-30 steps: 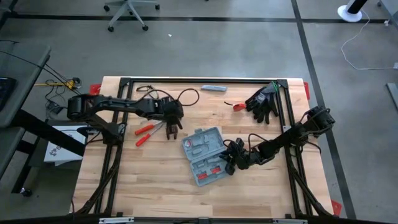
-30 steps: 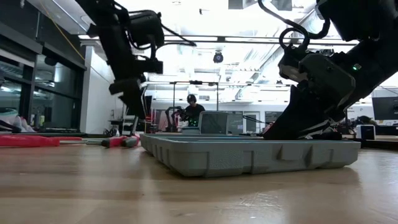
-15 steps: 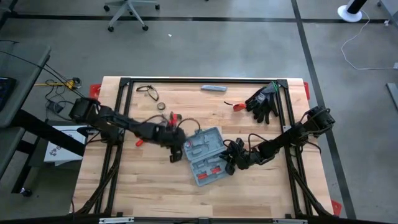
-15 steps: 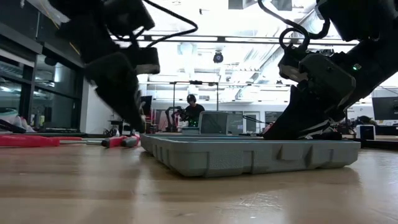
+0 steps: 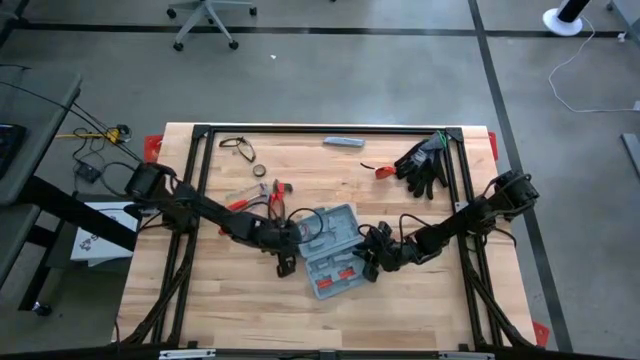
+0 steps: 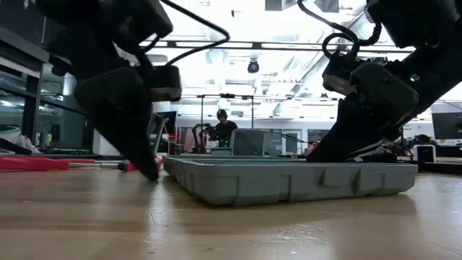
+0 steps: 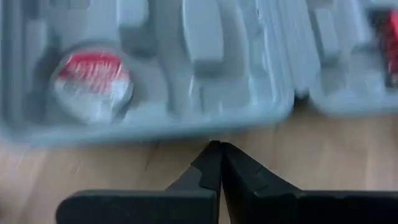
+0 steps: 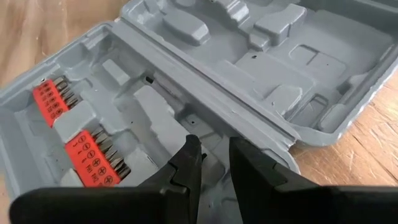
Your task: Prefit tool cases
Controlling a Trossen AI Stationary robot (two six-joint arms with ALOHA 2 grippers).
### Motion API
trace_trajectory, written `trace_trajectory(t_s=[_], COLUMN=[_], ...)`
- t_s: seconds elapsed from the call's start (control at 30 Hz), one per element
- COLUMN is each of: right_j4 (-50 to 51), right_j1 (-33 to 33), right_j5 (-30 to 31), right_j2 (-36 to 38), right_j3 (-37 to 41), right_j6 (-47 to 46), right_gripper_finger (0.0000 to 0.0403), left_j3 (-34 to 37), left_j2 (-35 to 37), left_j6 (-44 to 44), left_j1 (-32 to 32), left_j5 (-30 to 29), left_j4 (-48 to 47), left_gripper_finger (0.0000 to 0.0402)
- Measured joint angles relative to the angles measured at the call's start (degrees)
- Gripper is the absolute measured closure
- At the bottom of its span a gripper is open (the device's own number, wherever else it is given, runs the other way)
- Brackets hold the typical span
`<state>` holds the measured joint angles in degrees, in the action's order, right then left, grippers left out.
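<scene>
Now my left hand [image 7: 219,149] is closed tight on nothing, tips low over the tabletop [image 5: 220,290] just beside the left edge of the open tool case [image 5: 333,250]. My right hand [image 8: 213,149] sits partly open inside the case's right side, fingers straddling a moulded ridge near the red bit holders [image 8: 93,155].

One tool case [image 5: 330,250] lies open on the one wooden table [image 5: 240,300], with two orange-red bit holders [image 8: 81,140] in its tray. Two dark arms reach over the table, each ending in one gripper: the left gripper [image 5: 283,262] and the right gripper [image 5: 368,262]. Also countable are one pair of black gloves [image 5: 422,163], one slim grey bar [image 5: 344,142] and one person [image 6: 224,128] in the room behind.
</scene>
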<state>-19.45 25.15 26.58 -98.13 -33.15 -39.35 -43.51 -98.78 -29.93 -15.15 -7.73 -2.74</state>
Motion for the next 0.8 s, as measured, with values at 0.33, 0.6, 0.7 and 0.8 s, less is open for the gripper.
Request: trace_trajectory(t_s=[0.33, 0.6, 0.7, 0.8], right_j4=[-0.33, -0.9, -0.52, -0.34], right_j1=[-2.56, -5.86, -6.05, -6.05], right_j5=[-1.27, -3.13, -3.13, -3.05], right_j2=[-0.02, -0.07, -0.04, -0.02], right_j3=[0.02, 0.0, -0.02, -0.02], right_j6=[2.16, 4.76, 4.87, 4.89], right_gripper_finger=[0.0325, 0.0325, 0.0325, 0.0325], left_j3=[-2.63, -3.04, -3.12, -3.1], left_j2=[-1.59, -0.44, -0.18, 0.39], left_j6=[13.83, 17.63, 19.32, 19.76], left_j1=[7.77, 14.99, 15.25, 14.53], left_j5=[-5.11, -1.84, 5.14, 9.1], left_j4=[2.56, 2.31, 2.54, 1.93], left_gripper_finger=[0.0401, 0.0401, 0.0401, 0.0401])
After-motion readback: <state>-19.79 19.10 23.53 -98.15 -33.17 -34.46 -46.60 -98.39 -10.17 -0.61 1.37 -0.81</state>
